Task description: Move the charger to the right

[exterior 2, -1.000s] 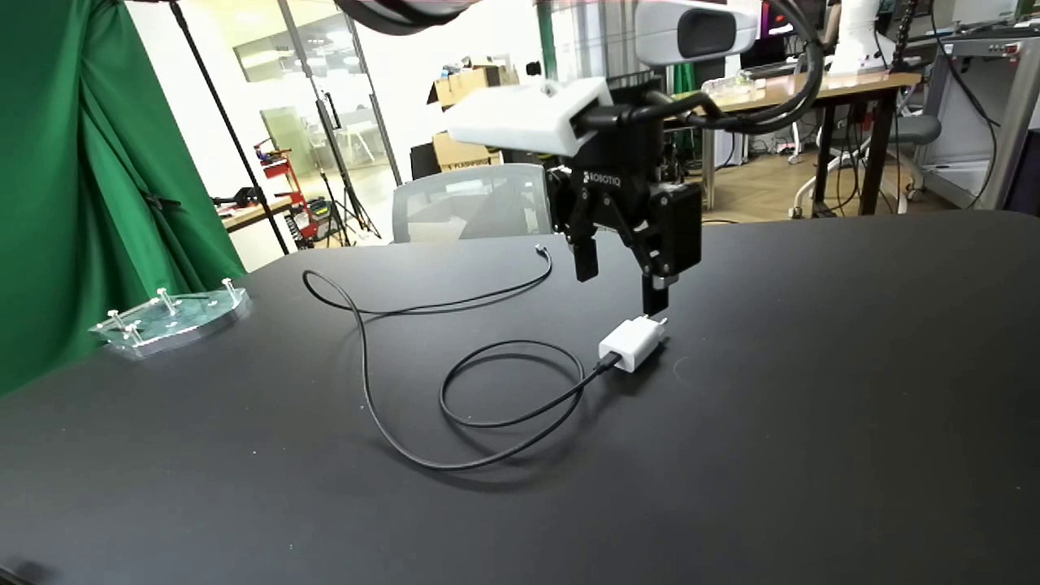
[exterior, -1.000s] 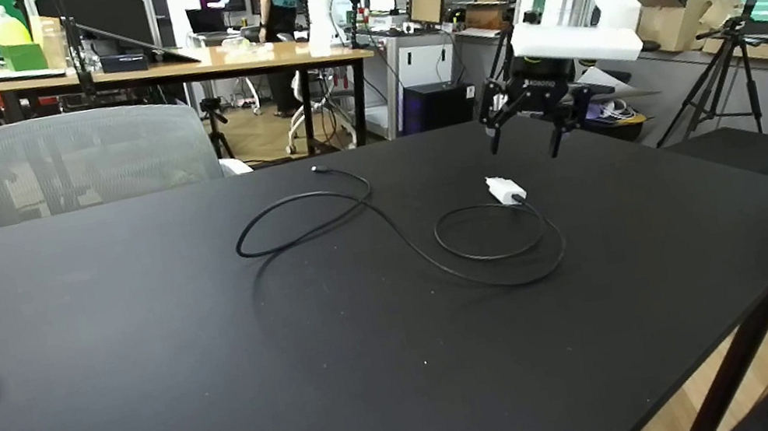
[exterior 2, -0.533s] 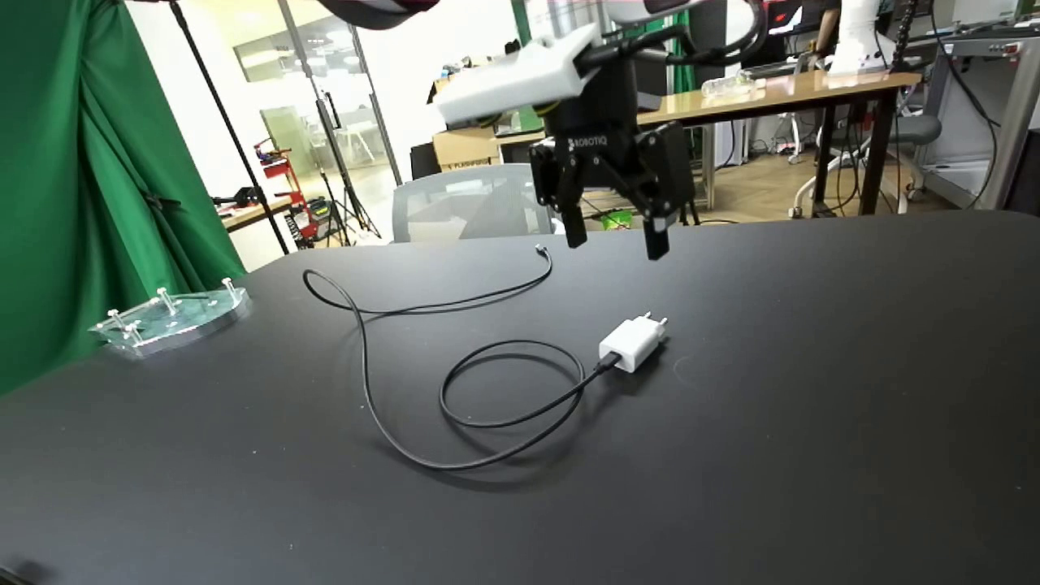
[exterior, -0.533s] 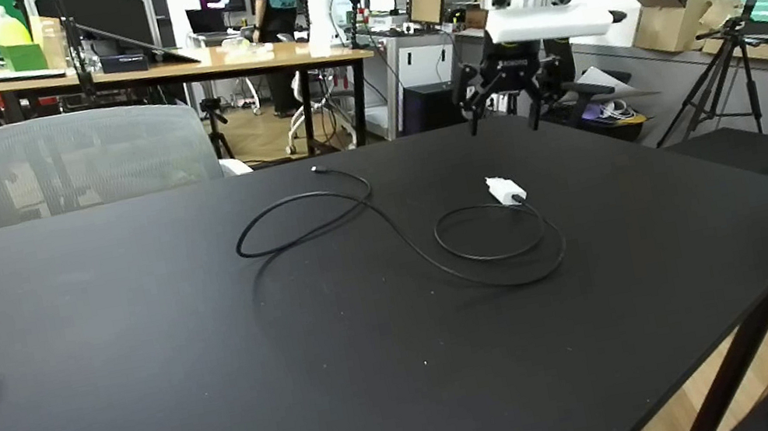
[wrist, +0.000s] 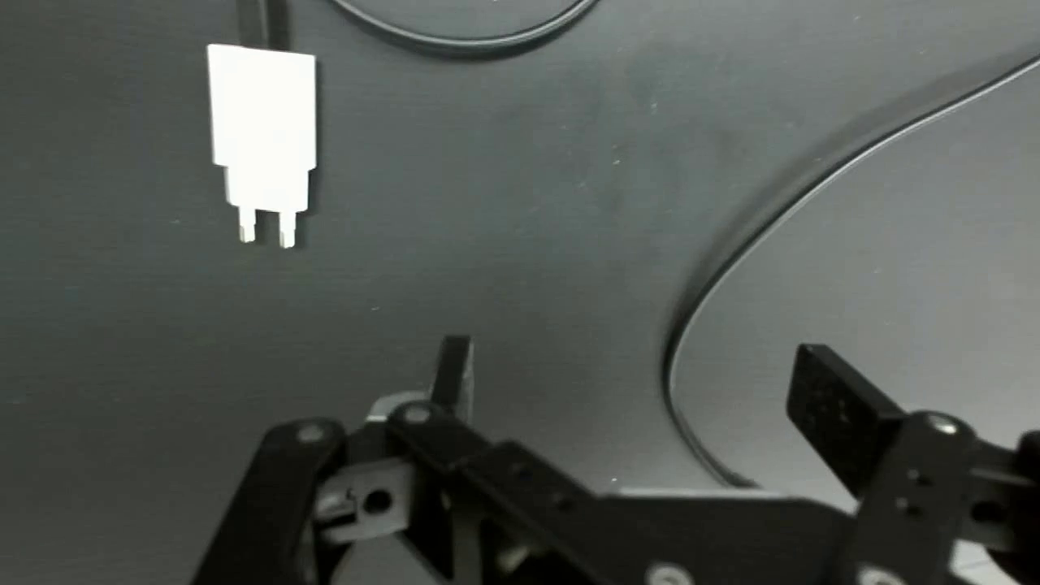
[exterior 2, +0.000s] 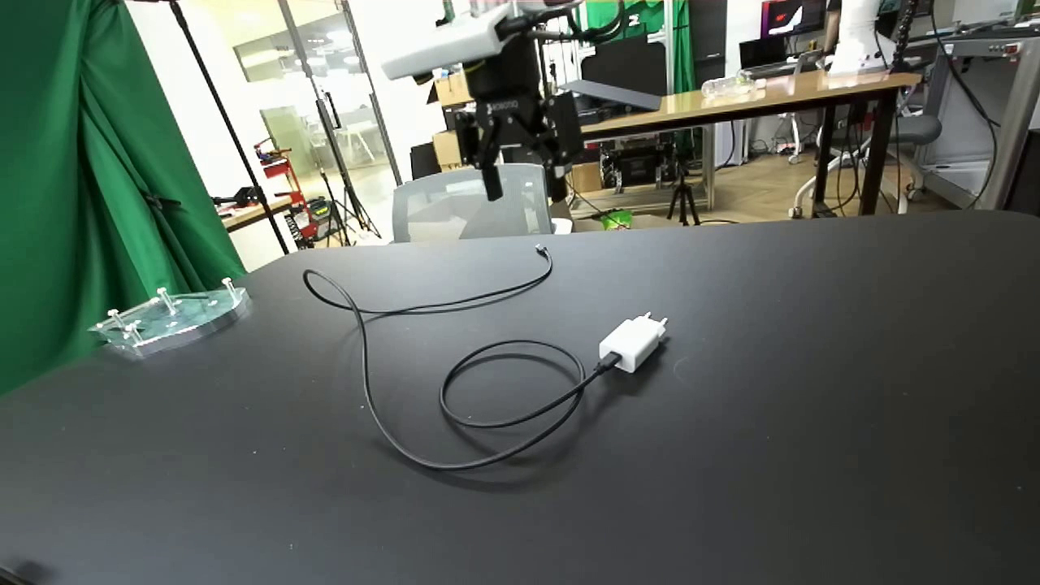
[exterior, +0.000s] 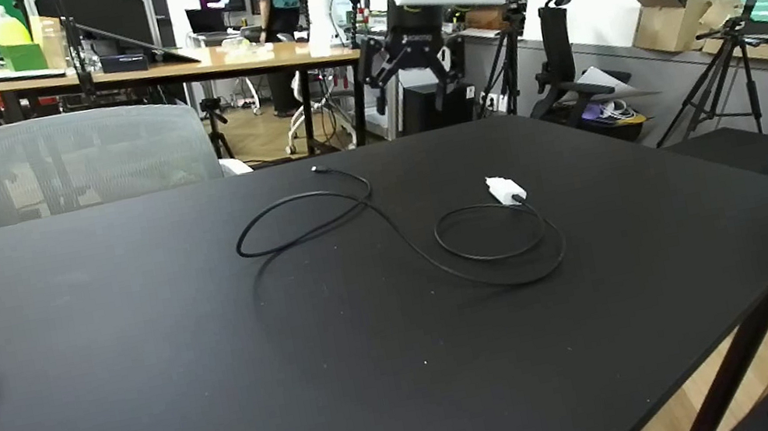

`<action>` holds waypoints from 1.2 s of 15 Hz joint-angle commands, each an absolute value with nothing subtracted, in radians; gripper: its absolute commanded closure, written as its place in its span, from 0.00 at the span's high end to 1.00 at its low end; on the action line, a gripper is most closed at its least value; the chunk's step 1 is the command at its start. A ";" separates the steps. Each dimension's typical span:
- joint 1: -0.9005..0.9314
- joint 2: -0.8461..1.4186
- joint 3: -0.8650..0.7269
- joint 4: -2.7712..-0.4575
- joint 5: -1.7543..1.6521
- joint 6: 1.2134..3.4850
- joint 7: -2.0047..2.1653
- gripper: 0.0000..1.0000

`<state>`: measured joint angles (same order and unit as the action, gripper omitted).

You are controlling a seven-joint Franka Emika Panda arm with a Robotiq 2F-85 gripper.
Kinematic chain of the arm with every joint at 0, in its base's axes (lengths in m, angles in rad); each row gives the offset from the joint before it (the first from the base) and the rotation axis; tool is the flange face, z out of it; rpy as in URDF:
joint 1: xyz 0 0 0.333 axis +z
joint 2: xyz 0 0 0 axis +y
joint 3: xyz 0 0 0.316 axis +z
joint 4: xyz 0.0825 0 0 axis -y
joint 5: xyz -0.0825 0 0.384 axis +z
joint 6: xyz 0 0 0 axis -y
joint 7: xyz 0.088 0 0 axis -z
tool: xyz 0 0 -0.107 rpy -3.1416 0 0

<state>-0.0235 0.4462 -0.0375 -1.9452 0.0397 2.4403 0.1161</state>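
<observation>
White in casing, the two-pin charger (exterior 2: 632,342) is lying on the black tabletop (exterior 2: 772,447), right of centre in both exterior views. Its black cable (exterior 2: 447,467) is leaving the rear end, looping once beside it, then sweeping wide and crossing itself again; a small connector (exterior 2: 541,249) at the free end is resting near the far edge. The pincer (exterior 2: 526,195) is hanging raised above the tabletop, clear of the charger, its fingers (wrist: 841,414) standing well apart. In the wrist view, the charger is appearing at upper left, its pins (wrist: 288,230) pointing toward the lower edge, while a stretch of cable is running below the gap between the fingers. A clear plate (exterior 2: 191,313) with upright bolts is sitting at the left of the tabletop in an exterior view, near a green curtain (exterior 2: 97,203). Behind the tabletop, a grey mesh chair (exterior: 127,150) is standing; farther back, a person in black (exterior: 281,8) is standing beyond a wood-topped desk (exterior: 283,56).
</observation>
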 commanded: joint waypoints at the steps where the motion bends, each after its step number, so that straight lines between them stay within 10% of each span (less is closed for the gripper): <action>1: -0.014 0.501 0.010 -1.868 0.083 2.333 0.095 1.00; 18: 0.028 0.671 -0.071 -1.704 0.074 2.296 0.304 1.00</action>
